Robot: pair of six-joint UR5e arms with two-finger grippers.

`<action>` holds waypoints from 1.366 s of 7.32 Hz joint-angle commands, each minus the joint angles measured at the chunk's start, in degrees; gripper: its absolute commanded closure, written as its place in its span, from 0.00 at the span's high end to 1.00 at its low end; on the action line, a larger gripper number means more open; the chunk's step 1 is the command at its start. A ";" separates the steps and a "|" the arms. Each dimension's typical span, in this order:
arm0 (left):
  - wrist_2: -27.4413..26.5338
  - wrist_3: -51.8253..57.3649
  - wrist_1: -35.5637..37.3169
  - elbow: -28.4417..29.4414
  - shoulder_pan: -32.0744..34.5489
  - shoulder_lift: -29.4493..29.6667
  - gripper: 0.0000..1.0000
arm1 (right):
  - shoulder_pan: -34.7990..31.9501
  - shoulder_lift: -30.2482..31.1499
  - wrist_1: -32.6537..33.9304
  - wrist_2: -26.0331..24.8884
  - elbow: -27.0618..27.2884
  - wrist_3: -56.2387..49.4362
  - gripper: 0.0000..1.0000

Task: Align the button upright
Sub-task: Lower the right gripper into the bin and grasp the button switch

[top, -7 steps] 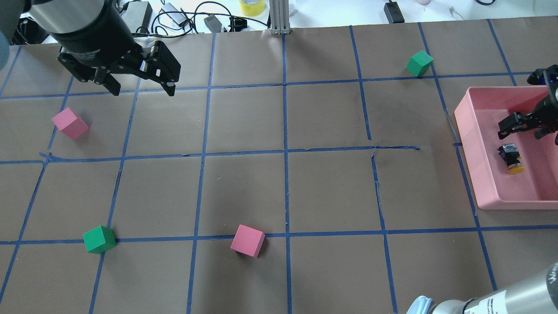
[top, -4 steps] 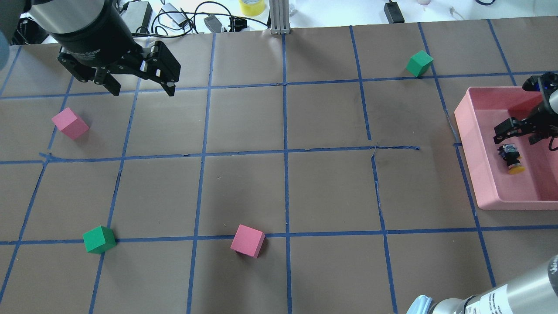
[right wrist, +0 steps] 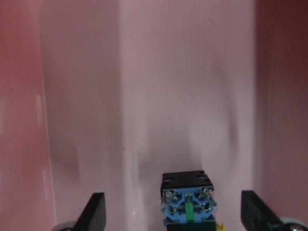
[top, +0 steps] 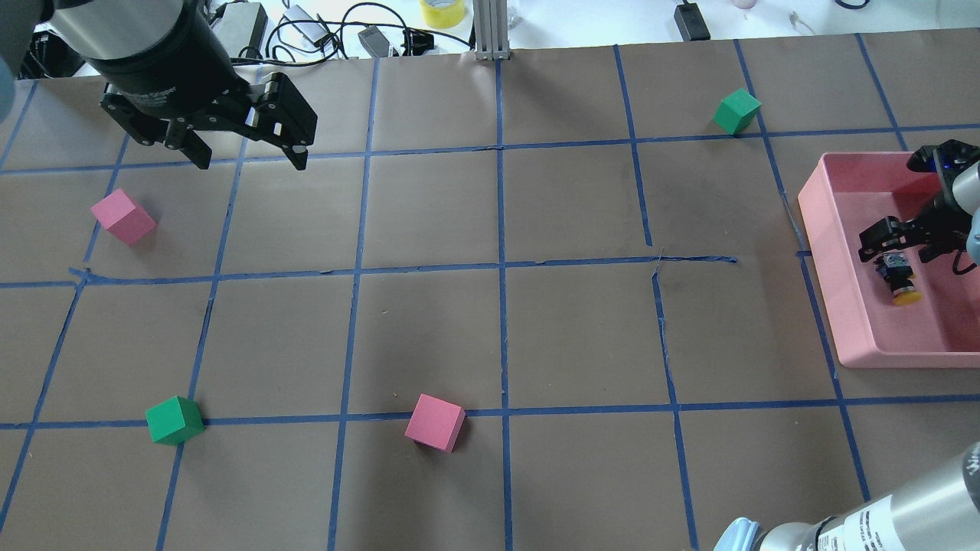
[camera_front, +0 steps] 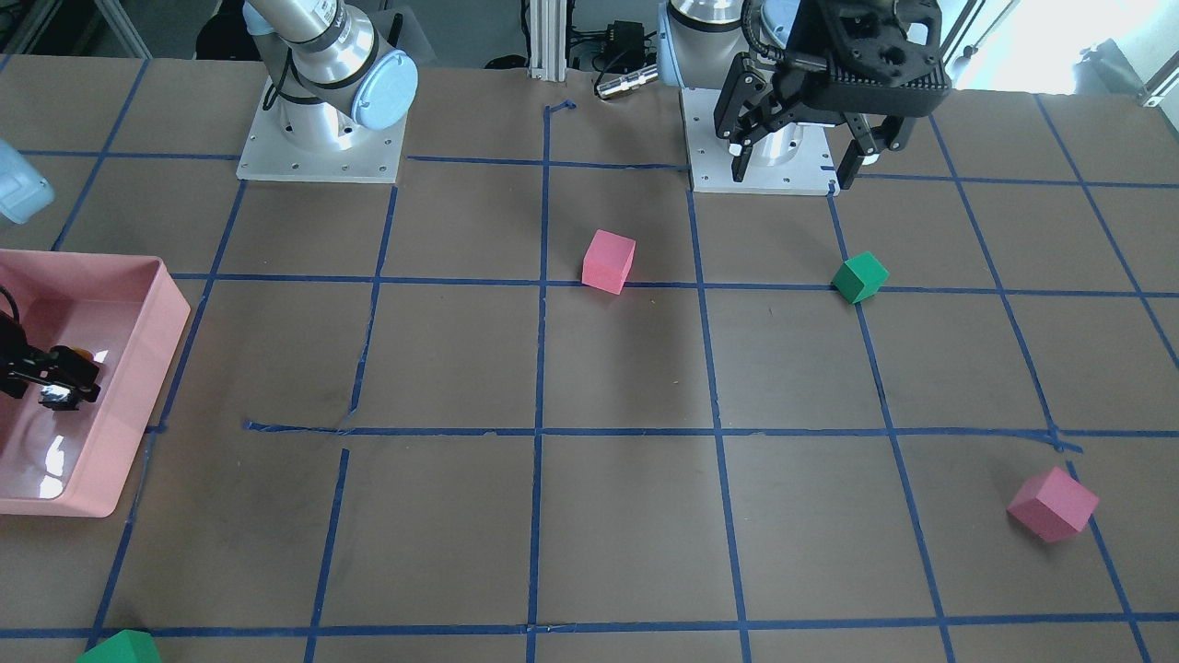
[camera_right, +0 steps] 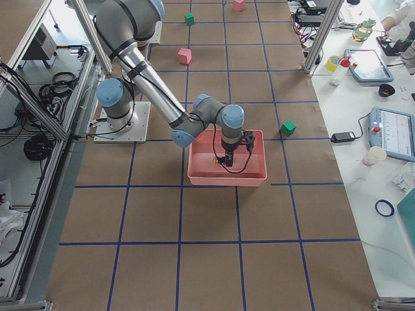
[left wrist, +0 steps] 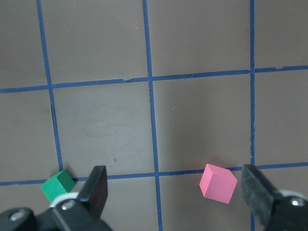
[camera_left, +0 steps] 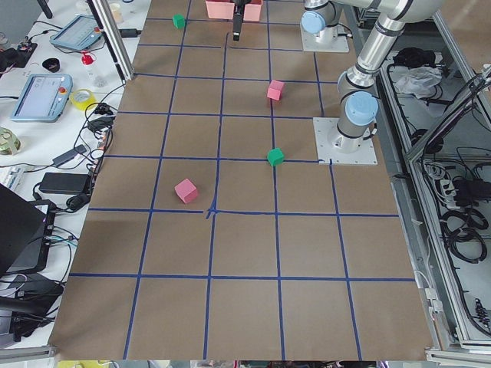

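The button (top: 896, 275) lies on its side in the pink tray (top: 823, 229), yellow cap (top: 907, 297) toward the robot and silvery base away from it. My right gripper (top: 899, 246) is open and low in the tray, right at the button's base end. In the right wrist view the button (right wrist: 187, 202) sits between the two fingers (right wrist: 95, 211), base end toward the camera, with nothing gripping it. It also shows in the front view (camera_front: 57, 396). My left gripper (top: 251, 162) is open and empty, high over the table's far left.
Two pink cubes (top: 122, 216) (top: 435, 422) and two green cubes (top: 174, 419) (top: 736, 111) lie scattered on the brown, blue-taped table. The tray walls stand close around the right gripper. Cables and gear lie beyond the far edge.
My right gripper has moved down inside the tray, closing in on the button's base end. The button and the left arm have not moved.
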State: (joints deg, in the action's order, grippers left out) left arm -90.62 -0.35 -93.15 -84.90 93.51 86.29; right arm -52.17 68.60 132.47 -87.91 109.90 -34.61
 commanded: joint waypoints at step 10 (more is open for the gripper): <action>0.00 0.00 -0.45 0.00 -0.17 -0.25 1.00 | 0.05 -0.14 -0.72 -0.78 0.66 -0.37 0.11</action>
State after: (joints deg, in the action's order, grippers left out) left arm -90.61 -0.35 -93.65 -84.90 93.37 86.05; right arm -52.12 68.27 132.22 -88.60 110.56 -34.86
